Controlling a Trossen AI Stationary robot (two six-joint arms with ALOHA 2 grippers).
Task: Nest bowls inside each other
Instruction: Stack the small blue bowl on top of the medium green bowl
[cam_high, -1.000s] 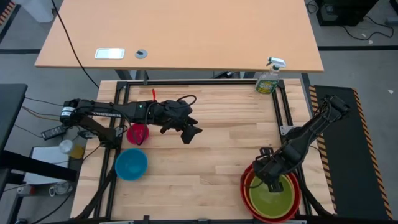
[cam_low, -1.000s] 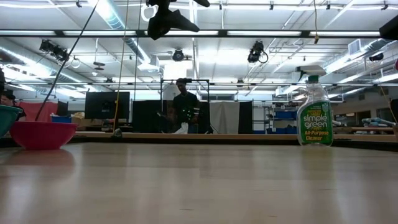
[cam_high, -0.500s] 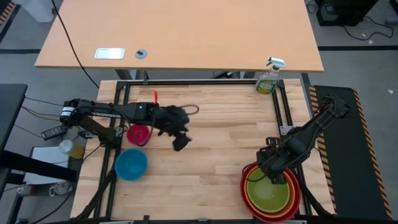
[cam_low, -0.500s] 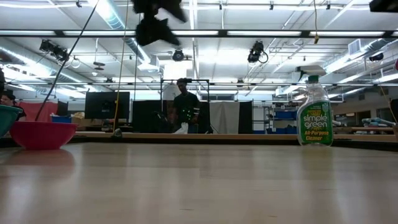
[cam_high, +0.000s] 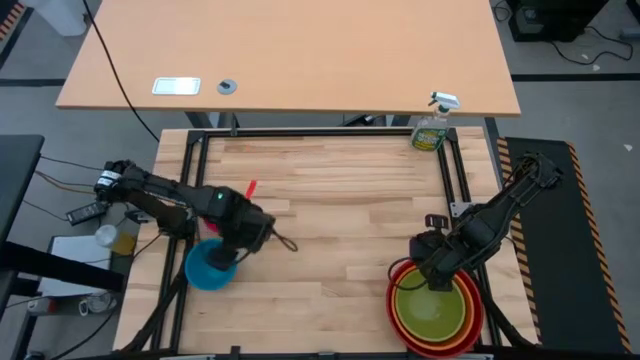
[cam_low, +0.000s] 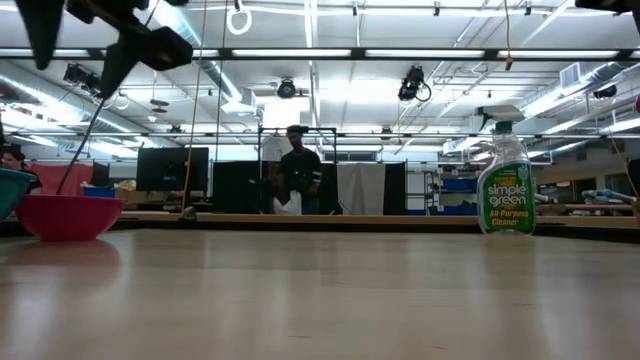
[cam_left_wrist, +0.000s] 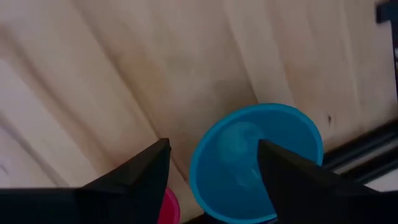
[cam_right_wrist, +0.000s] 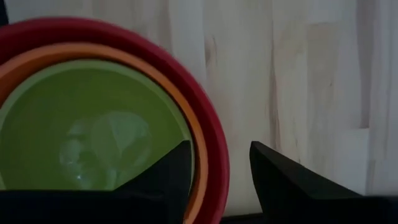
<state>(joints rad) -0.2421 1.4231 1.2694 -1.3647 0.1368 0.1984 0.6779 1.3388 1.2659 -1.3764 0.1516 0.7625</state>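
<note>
Pale wooden planks with visible grain form the smooth, faintly sheened table (cam_high: 340, 210), edged by a dark metal frame (cam_high: 300, 133). On it, glossy plastic bowls catch the light: a blue bowl (cam_left_wrist: 255, 162), a pink bowl (cam_low: 62, 216), and a red bowl (cam_right_wrist: 186, 74) holding an orange bowl (cam_right_wrist: 93, 53) and a lime green bowl (cam_right_wrist: 93, 124) with soft reflections inside. A translucent plastic spray bottle (cam_low: 505, 180) carries a printed paper label. Matt black fingers (cam_left_wrist: 143, 171) look like hard plastic.

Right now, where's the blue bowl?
High view: blue bowl at the table's near-left edge, under the left gripper, pink bowl just behind it.
</note>
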